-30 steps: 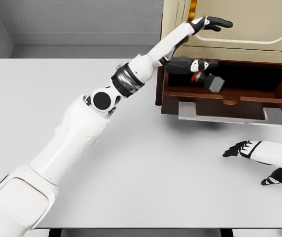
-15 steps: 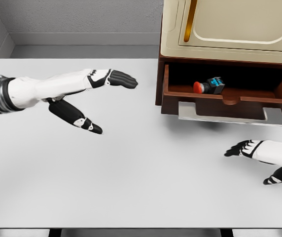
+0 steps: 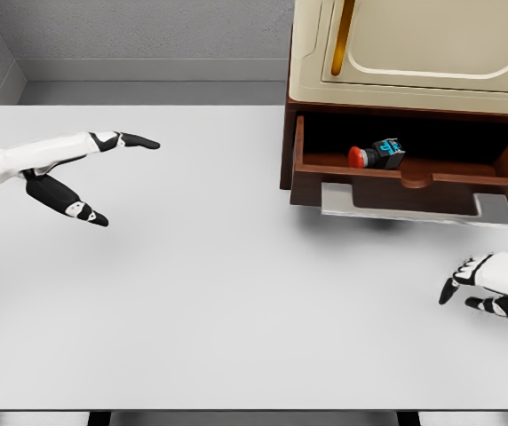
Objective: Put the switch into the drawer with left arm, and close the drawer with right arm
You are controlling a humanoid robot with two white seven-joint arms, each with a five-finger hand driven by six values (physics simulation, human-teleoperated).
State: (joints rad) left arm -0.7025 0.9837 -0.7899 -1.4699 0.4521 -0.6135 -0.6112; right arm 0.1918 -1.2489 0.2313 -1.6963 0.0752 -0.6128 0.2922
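The switch [image 3: 376,154], a small black block with a red button and a blue label, lies on its side inside the open brown drawer [image 3: 414,182]. The drawer sticks out from under a cream cabinet [image 3: 414,49] at the upper right, and a grey handle plate [image 3: 414,205] runs along its front. My left hand [image 3: 103,177] hovers over the table at the far left, fingers spread and holding nothing. My right hand [image 3: 472,288] sits low at the right edge, below the drawer front, fingers loosely curled and holding nothing.
The white table [image 3: 236,293] spans the whole view. A grey wall [image 3: 138,35] runs behind it. The cabinet and its protruding drawer fill the upper right corner.
The left arm has pulled back from the drawer to the far left, leaving the switch lying inside. The right hand has slid right and its fingers have curled in.
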